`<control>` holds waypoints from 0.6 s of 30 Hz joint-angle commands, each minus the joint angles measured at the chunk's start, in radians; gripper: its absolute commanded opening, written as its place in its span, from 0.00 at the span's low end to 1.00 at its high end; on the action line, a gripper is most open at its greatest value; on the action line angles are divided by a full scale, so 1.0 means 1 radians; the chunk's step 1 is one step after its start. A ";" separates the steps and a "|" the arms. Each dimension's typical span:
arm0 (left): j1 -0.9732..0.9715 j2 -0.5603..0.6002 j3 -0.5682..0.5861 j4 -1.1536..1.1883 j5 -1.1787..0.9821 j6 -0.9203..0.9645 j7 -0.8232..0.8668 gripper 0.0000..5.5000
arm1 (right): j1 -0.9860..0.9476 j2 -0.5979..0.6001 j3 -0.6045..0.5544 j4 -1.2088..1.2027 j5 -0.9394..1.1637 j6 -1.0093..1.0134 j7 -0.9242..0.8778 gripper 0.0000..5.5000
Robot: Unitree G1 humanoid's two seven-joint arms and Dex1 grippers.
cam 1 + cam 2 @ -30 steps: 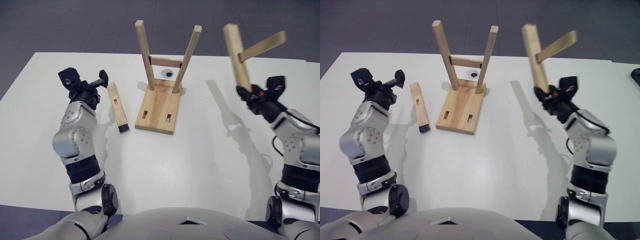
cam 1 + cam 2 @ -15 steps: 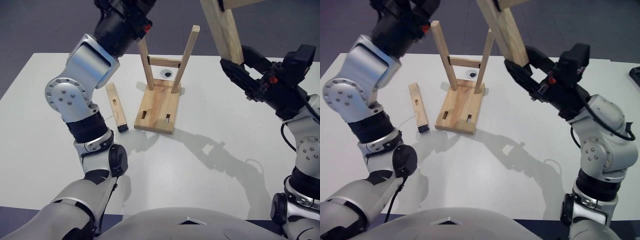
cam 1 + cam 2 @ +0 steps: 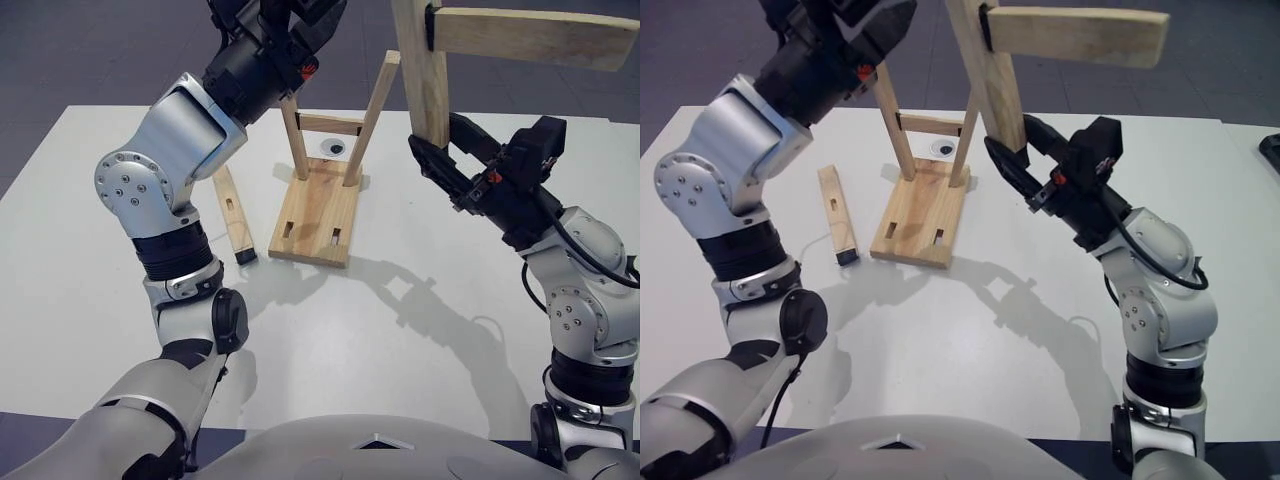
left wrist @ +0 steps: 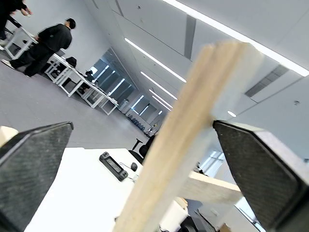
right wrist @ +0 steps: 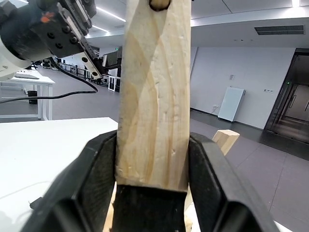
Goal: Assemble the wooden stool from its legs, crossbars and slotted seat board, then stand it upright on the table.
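Wooden leg [image 3: 420,70] in right claw [image 3: 436,142], nearer centre

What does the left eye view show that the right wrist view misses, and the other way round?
Left eye view: the seat board lying on the table with two upright legs fitted, a loose leg beside it, and the crossbar jutting sideways from the held leg. Right wrist view: the right tool up close, its pads pressed against the leg's lower end, plus a white wall behind. Both: the held leg and the right tool gripping it.
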 commanded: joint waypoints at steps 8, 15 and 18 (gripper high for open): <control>0.007 0.053 -0.028 0.020 -0.050 -0.062 -0.006 0.98 | -0.009 -0.014 0.081 0.064 -0.097 -0.090 0.032 0.37; 0.010 0.059 -0.054 0.016 -0.047 -0.081 -0.014 0.95 | 0.009 -0.007 0.138 0.094 -0.161 -0.133 0.053 0.37; 0.014 0.062 -0.056 0.022 -0.048 -0.092 -0.016 0.87 | 0.013 -0.010 0.144 0.104 -0.180 -0.143 0.055 0.37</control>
